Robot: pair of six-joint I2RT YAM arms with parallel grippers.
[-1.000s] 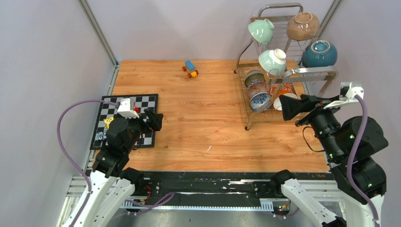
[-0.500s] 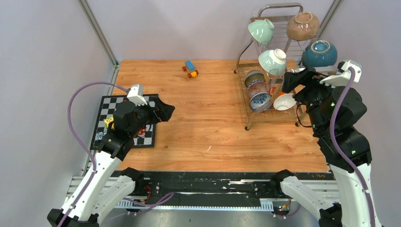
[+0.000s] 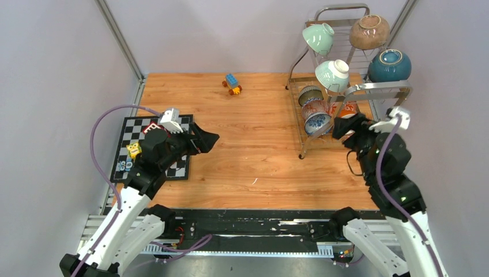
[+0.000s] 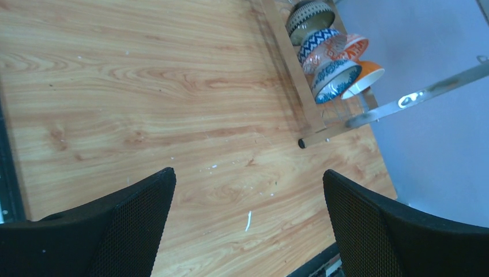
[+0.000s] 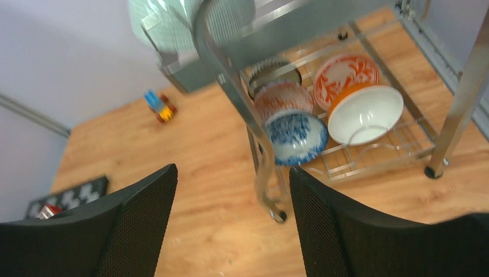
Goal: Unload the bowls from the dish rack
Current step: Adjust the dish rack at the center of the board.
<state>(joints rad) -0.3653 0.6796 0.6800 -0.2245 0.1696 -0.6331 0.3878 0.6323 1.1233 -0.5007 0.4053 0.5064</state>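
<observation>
Right now every bowl I can count sits in the dish rack [image 3: 380,87] at the far right corner of the worktop [image 3: 254,133], so by my reckoning the unloading has hardly begun and I am on the approach to a first bowl. On the upper tier are a mint green bowl [image 3: 319,37], a speckled brown bowl [image 3: 369,31], a dark teal bowl [image 3: 390,65] and a second mint green bowl [image 3: 332,75]. On the lower tier stand a dark striped bowl [image 5: 275,72], a red patterned bowl [image 5: 282,98], a blue-white bowl [image 5: 296,136], an orange-white patterned bowl [image 5: 345,72] and an orange bowl with a white inside [image 5: 365,114], all on edge between the prongs. My right jaws hang just before the near end of the lower tier, apart and clamped on nothing. My left jaws stand wide apart and empty over the worktop beside the chequered board [image 3: 131,128], well away from the rack. Next, I judge, the right jaws should slip past the chrome upright [image 5: 230,86] and take the rim of the blue-white bowl or the white-lined one, one finger inside and one outside. Then they should lift it clear of the prongs without knocking its neighbours and set it on the worktop.
</observation>
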